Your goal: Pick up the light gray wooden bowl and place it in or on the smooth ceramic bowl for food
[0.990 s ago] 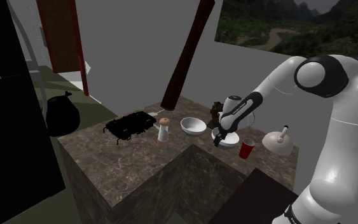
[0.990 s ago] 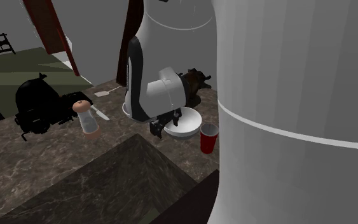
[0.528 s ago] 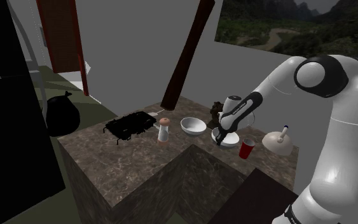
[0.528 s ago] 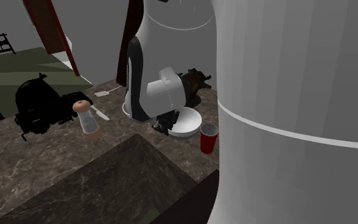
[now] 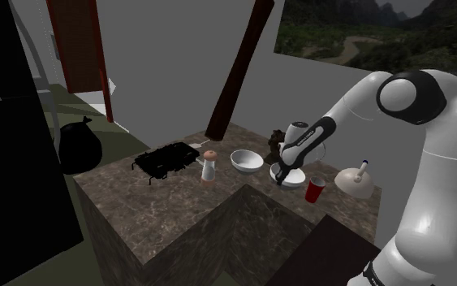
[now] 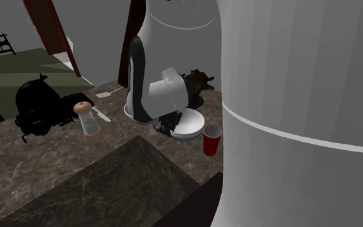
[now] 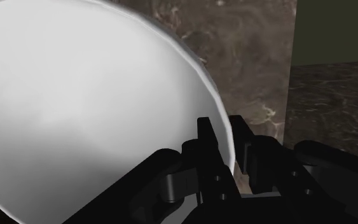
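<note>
My jaws are clenched on the rim of the pale bowl (image 7: 95, 95), one finger inside the rim and one outside. The pale bowl sits upright in my grip on the dark marbled counter (image 5: 161, 203). It is between the second white bowl (image 5: 246, 160) and a red cup (image 5: 315, 190), just beside the cup.

The plain white bowl (image 7: 95, 108) stands level on the dark stone counter (image 5: 161, 203), its rim clasped by the gripper (image 7: 225, 133). The other bowl (image 5: 247, 160), also white, stands upright nearby.
</note>
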`<move>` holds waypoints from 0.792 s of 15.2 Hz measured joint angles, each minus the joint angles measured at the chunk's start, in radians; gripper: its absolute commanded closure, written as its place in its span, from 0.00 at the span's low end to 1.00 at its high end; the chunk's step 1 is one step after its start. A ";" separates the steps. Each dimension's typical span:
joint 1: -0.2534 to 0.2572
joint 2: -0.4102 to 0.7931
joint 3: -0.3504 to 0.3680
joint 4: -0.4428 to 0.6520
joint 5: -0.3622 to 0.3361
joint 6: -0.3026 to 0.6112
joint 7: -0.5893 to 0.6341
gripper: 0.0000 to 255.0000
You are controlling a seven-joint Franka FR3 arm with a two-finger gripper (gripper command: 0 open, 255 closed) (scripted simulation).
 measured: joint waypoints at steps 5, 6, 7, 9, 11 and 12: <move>0.004 -0.059 -0.004 -0.001 -0.006 -0.058 -0.001 1.00; 0.004 -0.072 -0.005 -0.001 -0.006 -0.071 -0.002 1.00; 0.004 -0.086 -0.005 -0.003 -0.008 -0.083 -0.002 1.00; 0.006 -0.110 -0.006 -0.002 -0.011 -0.108 -0.001 1.00; 0.007 -0.130 -0.007 0.005 -0.011 -0.135 -0.003 1.00; 0.007 -0.142 -0.007 0.005 -0.012 -0.147 -0.004 1.00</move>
